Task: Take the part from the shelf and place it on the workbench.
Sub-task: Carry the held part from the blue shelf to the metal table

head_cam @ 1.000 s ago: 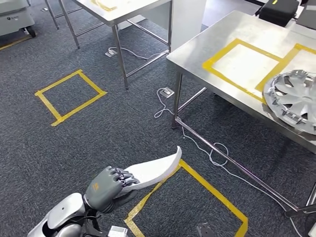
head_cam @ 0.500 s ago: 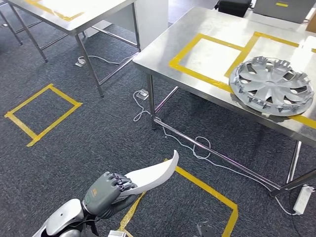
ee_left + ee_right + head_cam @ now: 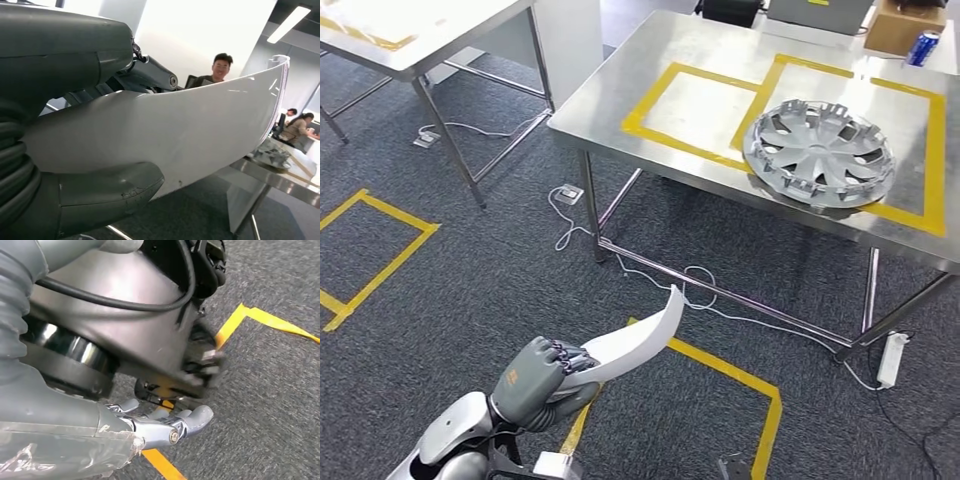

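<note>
One part (image 3: pixel 633 345), a long curved white panel, sits in the left hand (image 3: pixel 535 385) at about 7 o'clock in the head view, its upturned tip pointing toward 1 o'clock, at the worktop (image 3: pixel 701 45). It is gripped at its near end and carried roughly level and low over the carpet, well apart from the worktop; judged from that, this is the carry leg, with placing not yet begun. Holding the near end leaves the long free end leading, which would let it go over the worktop edge first. The left hand's fingers (image 3: pixel 569 355) are curled over the top face of the panel, and in the left wrist view the thick thumb (image 3: pixel 113 192) presses up from beneath: a closed clamp around the part, not a loose rest. On the worktop, yellow tape marks two squares; the one at 12 o'clock (image 3: pixel 690 105) looks bare, while a silver wheel cover (image 3: pixel 818 155) lies at 1 o'clock across the tape of the second. The bare square seems the likelier drop spot. The right hand (image 3: pixel 166 427) hangs toward the floor, holding nothing; how far open it is I cannot tell.
</note>
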`<action>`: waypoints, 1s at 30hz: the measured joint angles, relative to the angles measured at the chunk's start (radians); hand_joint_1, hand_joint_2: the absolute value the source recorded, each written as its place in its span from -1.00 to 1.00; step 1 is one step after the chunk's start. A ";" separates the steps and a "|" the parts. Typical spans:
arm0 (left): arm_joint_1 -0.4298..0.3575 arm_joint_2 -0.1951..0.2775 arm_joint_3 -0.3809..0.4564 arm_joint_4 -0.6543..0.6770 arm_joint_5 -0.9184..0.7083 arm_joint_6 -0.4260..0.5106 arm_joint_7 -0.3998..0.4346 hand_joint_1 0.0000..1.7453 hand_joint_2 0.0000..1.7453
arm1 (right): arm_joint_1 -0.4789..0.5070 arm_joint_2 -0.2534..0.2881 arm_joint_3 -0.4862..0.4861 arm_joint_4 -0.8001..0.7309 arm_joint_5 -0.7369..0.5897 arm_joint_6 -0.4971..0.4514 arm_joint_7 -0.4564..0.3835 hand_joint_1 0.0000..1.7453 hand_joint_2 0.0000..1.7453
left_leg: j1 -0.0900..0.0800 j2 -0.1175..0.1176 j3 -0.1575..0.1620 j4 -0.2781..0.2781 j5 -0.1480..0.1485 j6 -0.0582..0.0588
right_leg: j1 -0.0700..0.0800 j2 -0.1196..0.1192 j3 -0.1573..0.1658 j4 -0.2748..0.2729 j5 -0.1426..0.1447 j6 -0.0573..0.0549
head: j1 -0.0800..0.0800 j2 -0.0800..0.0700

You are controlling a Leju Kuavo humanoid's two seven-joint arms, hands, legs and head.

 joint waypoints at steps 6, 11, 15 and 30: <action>-0.016 -0.013 0.001 0.002 0.004 -0.001 -0.002 1.00 1.00 | 0.000 -0.001 0.000 0.000 0.002 0.005 0.007 -1.00 1.00 | -0.007 0.025 0.010 0.001 -0.013 -0.027 | 0.010 -0.008 0.073 -0.135 0.036 -0.033 | -0.002 0.000; -0.031 -0.018 -0.001 0.011 -0.010 0.000 0.005 1.00 1.00 | -0.001 -0.001 0.000 0.000 0.003 0.004 0.012 -1.00 1.00 | -0.001 -0.043 -0.110 0.236 -0.122 -0.047 | -0.002 0.036 0.075 -0.144 0.041 -0.048 | -0.011 0.000; -0.041 -0.025 -0.002 0.024 -0.016 0.005 0.020 1.00 1.00 | 0.001 -0.001 0.000 0.000 0.010 0.002 0.014 -1.00 1.00 | 0.005 -0.047 -0.094 0.156 -0.026 -0.048 | -0.007 0.064 0.082 -0.144 0.035 -0.042 | -0.012 0.000; -0.070 -0.078 0.027 0.063 0.004 0.024 0.073 1.00 1.00 | 0.014 -0.002 0.000 0.000 0.082 -0.011 0.044 -1.00 1.00 | 0.002 -0.054 0.088 -0.008 -0.077 0.006 | -0.003 0.031 -0.087 0.048 -0.025 0.001 | 0.000 0.000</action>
